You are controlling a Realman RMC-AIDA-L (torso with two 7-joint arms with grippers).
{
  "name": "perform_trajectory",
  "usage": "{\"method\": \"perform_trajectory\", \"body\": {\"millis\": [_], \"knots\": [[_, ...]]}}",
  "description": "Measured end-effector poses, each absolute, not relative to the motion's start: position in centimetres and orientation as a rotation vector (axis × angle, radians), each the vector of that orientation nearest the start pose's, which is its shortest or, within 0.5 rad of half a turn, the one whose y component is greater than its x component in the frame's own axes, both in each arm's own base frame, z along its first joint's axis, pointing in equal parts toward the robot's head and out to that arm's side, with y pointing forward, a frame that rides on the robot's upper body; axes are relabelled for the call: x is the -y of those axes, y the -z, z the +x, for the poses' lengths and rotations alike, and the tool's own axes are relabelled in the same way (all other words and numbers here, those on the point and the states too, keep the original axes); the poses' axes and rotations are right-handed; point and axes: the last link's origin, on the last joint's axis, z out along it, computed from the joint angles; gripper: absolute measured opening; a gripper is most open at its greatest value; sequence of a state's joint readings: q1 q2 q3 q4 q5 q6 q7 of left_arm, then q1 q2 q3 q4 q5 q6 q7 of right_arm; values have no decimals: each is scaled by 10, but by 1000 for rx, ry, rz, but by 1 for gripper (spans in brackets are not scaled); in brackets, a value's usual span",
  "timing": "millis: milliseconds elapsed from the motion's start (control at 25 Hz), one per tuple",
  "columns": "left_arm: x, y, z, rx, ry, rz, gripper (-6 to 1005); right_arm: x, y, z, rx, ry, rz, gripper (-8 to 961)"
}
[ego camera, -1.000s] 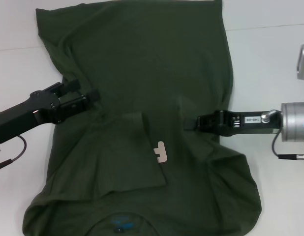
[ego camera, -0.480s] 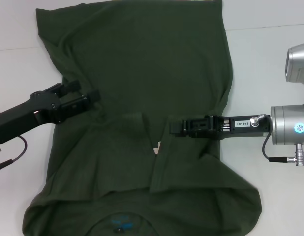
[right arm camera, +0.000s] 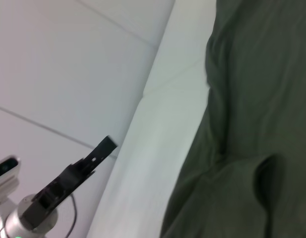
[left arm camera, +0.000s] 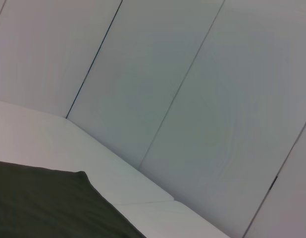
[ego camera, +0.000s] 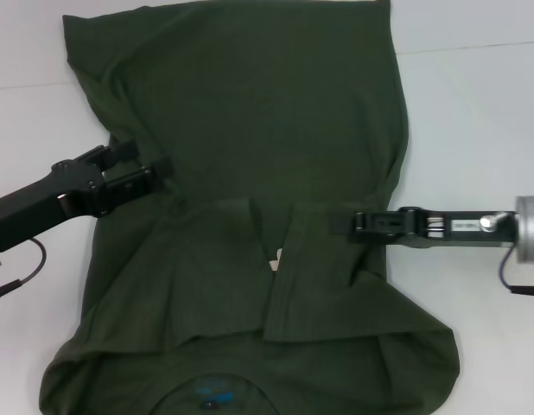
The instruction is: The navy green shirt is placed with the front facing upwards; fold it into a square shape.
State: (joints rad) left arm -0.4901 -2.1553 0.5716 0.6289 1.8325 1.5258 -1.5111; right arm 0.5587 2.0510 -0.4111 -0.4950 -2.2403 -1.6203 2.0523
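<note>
The navy green shirt [ego camera: 267, 112] lies spread on the white table [ego camera: 474, 121], its blue neck label [ego camera: 211, 395] at the near edge. Both sides are folded in over the middle, and only a sliver of pale lettering [ego camera: 277, 258] shows between the two flaps. My left gripper [ego camera: 144, 164] rests at the shirt's left edge, fingers apart. My right gripper [ego camera: 338, 225] hovers low over the right flap [ego camera: 323, 277], holding nothing. The left wrist view catches one dark corner of the shirt [left arm camera: 44, 208]. In the right wrist view, the wrinkled shirt [right arm camera: 257, 114] appears with the left arm's gripper [right arm camera: 101, 148] farther off.
Bare white table surrounds the shirt on both sides and at the far end [ego camera: 25, 52]. A seam line crosses the table [ego camera: 474, 47]. Pale wall panels [left arm camera: 192, 74] rise behind the table.
My right gripper carried the shirt's right side leftward over the chest, let it go and has drawn back to the right. The flap stays folded, covering most of the lettering. The left gripper has not moved.
</note>
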Motion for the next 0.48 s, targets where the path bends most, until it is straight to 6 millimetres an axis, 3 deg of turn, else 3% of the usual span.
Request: {"method": "perform_trajectory", "body": {"millis": [120,320,480], "knots": [[-329,4,-257,933,1064,-2422,904,-303,-4,301,-1783,-860,-2366,695],[-328,4,-256,940,1076,-2421,903,-289,-16,321,-1784,-855,-2312,912],[-328,6,-256,948,1078,-2421,903,-275,-23,336,-1830,-841,-2270,909]]}}
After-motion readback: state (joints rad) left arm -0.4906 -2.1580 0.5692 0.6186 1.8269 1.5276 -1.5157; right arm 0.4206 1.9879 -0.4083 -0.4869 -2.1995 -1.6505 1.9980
